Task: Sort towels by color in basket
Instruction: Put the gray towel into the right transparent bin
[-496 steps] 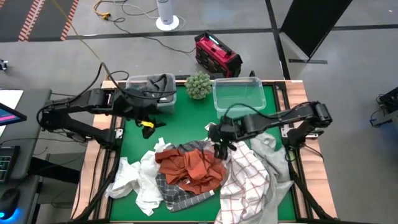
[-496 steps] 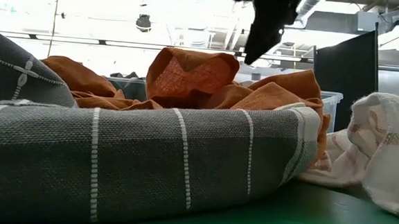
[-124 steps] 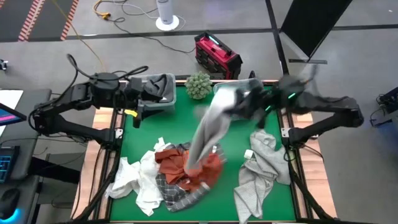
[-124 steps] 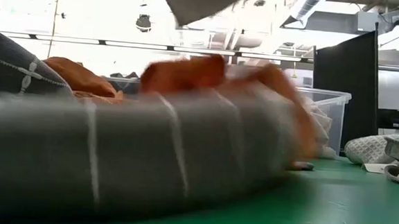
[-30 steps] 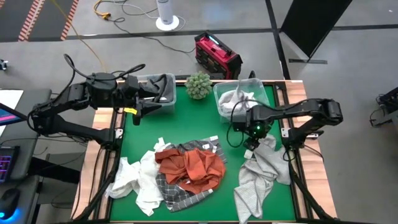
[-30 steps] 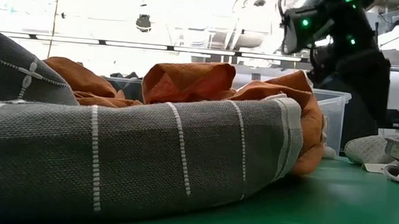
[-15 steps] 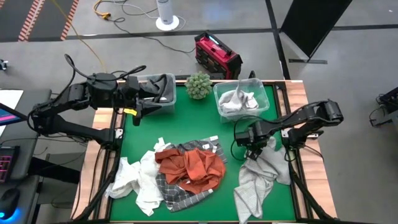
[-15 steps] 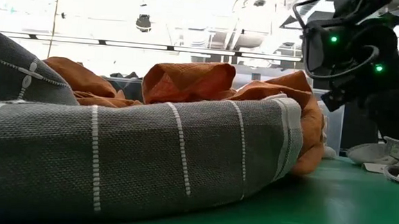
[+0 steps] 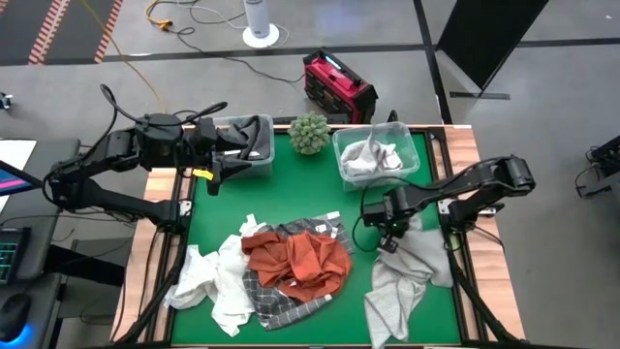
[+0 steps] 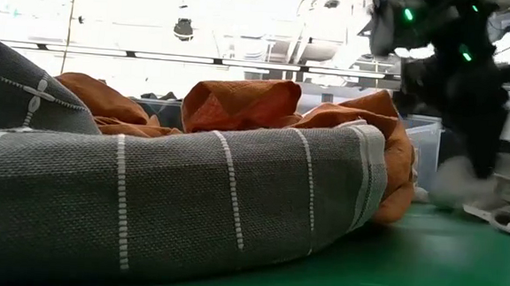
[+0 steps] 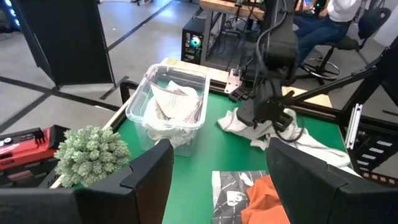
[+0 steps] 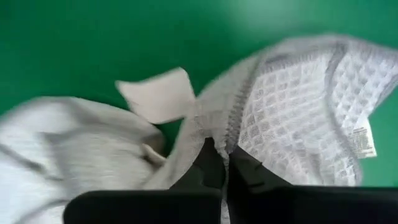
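Two arms over the green surface (image 9: 291, 184). Right gripper (image 9: 387, 238) down at about 3 o'clock, fingers (image 12: 214, 163) clenched on an edge of one light grey towel (image 9: 399, 276), a second one sprawled toward 5 o'clock, with a small label beside the pinch. Left gripper (image 9: 215, 167) waiting near 10 o'clock by the left bin, fingers (image 11: 146, 168) spread wide, grasping nothing. Two clear bins along the far edge: the right bin (image 9: 376, 155) at 1 o'clock with one white grid towel (image 9: 374, 157) inside, the left bin (image 9: 239, 139) at 11 o'clock with dark cloth inside. One small green plant (image 9: 309, 133) between them at 12. Heap at 6 o'clock: one rust-orange towel (image 9: 300, 260) on top of one dark grey plaid towel (image 9: 281, 299); white towel (image 9: 215, 281) at 7 o'clock, count unclear.
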